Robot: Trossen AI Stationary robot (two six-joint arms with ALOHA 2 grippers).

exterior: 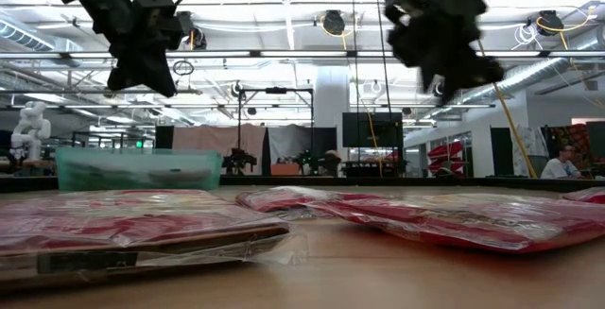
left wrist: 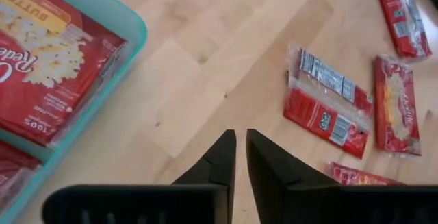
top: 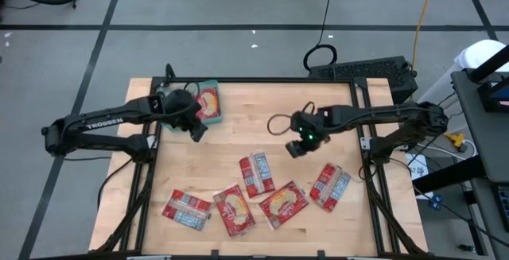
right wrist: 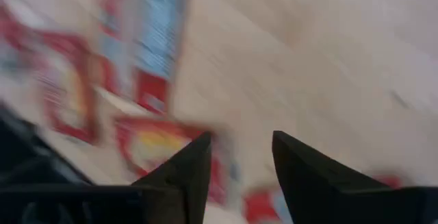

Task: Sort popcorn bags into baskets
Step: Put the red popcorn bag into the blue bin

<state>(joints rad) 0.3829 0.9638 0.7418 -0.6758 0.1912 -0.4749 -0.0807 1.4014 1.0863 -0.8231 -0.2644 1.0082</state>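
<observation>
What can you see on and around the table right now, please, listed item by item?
popcorn bags: five loose, red, lying in a row across the near half of the table, for example.
popcorn bag in basket: at least one, red with a yellow picture.
basket: one, teal, far left corner of the table.
table: one, pale wood.
keyboard: one, black, on the floor beyond the table.
left claw: dark, empty, fingers nearly together, just beside the basket.
right claw: dark, open and empty, above the table's middle right.
</observation>
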